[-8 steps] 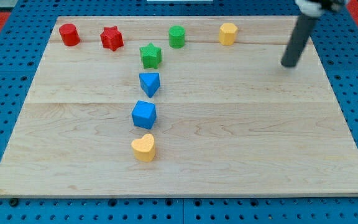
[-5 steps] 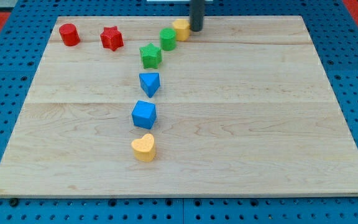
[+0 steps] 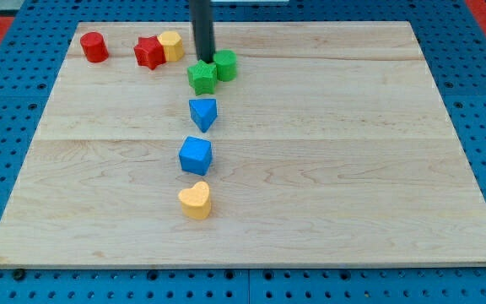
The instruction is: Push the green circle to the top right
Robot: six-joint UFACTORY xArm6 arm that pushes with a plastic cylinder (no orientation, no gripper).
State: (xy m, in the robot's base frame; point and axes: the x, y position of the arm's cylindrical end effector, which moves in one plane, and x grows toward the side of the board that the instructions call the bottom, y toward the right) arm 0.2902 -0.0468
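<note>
Our rod comes down from the view's top, cut off there, and my tip (image 3: pixel 205 59) sits bare, pinching nothing, right behind the green star (image 3: pixel 202 76). The green circle (image 3: pixel 224 64) touches that star's right side, just beside the tip. Left of the star, a yellow block (image 3: pixel 171 45) presses against the red star (image 3: pixel 148 52); a red cylinder (image 3: pixel 94 47) stands farther left. Below the star we see a blue block (image 3: pixel 202 112), blue cube (image 3: pixel 196 155) and yellow heart (image 3: pixel 195 201).

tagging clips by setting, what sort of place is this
Likely a robotics lab bench: a wooden board lies on a blue pegboard-style surface, with coloured blocks such as the green circle, and my tip beside it.
</note>
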